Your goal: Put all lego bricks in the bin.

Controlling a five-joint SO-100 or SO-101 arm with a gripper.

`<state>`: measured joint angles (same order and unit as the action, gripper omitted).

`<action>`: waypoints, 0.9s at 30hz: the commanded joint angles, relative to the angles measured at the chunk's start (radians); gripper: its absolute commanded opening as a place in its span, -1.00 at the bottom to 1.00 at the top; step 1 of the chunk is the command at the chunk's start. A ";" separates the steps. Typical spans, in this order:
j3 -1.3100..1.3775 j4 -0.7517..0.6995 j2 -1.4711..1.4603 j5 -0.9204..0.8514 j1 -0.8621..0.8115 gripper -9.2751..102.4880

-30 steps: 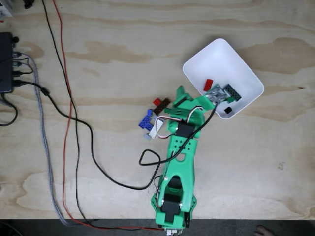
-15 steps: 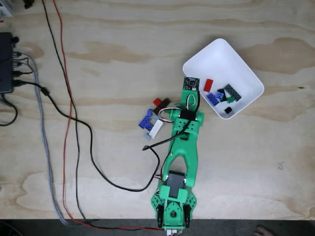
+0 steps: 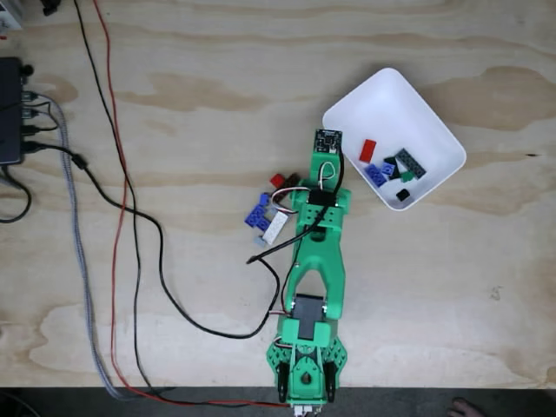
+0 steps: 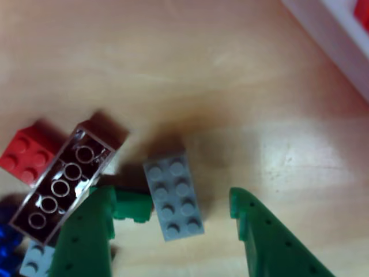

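Gripper open — fingers straddling grey brick, bin nearby

Fixed view overhead, other view close, downward

surface: plywood tabletop | light: even | cables at fixed view's left
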<state>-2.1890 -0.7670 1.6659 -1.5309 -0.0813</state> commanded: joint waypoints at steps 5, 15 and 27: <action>0.026 0.006 -0.041 0.015 0.058 -0.65; -0.057 -0.034 0.517 0.318 0.078 -0.83; 0.371 0.000 0.201 0.396 -0.295 -0.81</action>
<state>-2.0310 -0.8283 2.1997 -1.1305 -0.2301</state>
